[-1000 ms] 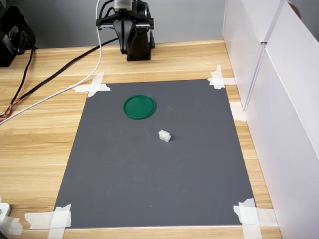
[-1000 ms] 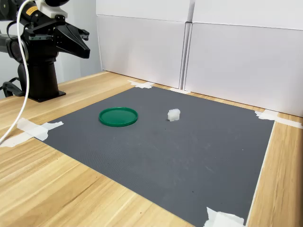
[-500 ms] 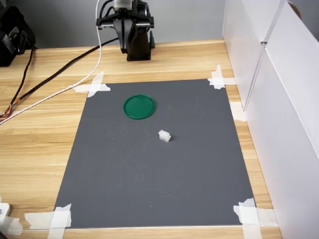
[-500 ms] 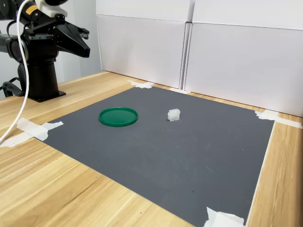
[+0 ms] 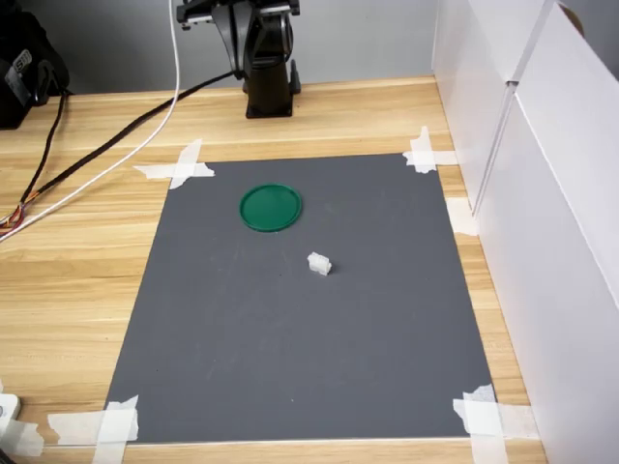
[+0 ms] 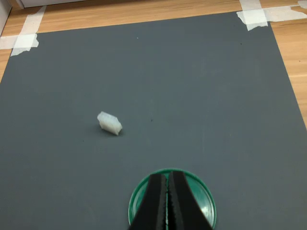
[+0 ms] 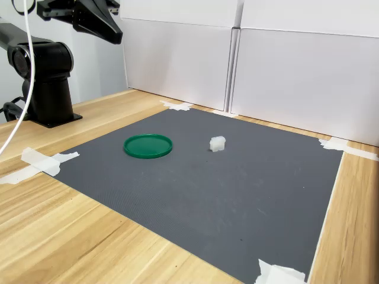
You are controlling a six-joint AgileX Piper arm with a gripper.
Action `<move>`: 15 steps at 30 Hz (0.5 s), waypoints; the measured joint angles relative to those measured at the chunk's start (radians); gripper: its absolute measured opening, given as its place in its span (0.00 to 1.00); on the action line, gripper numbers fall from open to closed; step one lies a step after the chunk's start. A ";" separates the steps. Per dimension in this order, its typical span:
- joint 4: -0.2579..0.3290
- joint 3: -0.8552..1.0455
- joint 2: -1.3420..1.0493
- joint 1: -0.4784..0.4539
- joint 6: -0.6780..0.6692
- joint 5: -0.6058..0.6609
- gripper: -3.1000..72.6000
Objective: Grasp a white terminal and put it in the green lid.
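While mid-mat, white terminal (image 5: 318,263) unobstructed.

Setting: robotics laboratory test station. Indicated by: a wooden counter (image 5: 87,251) on which a grey mat (image 5: 300,309) is fixed at its corners with white tape strips (image 5: 179,166); white partition panels (image 7: 284,77) enclosing two sides; a black robot arm base (image 7: 50,86) mounted at the counter's edge; loose cables (image 5: 106,145) trailed across the wood.

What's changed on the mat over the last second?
Only the arm moved: the gripper rose, now near the top of the second exterior view, jaws closed and empty. Nothing was grasped. The terminal and lid stayed put, apart on the mat.
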 joint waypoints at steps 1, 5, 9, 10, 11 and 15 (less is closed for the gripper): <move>0.000 -0.018 0.029 0.000 0.000 0.000 0.01; 0.000 -0.098 0.183 0.000 -0.012 0.000 0.01; 0.000 -0.176 0.316 0.000 -0.079 0.000 0.01; 0.000 -0.196 0.339 0.000 -0.098 0.000 0.01; 0.000 -0.216 0.366 0.000 -0.119 0.000 0.01; 0.004 -0.298 0.453 0.000 -0.172 0.000 0.01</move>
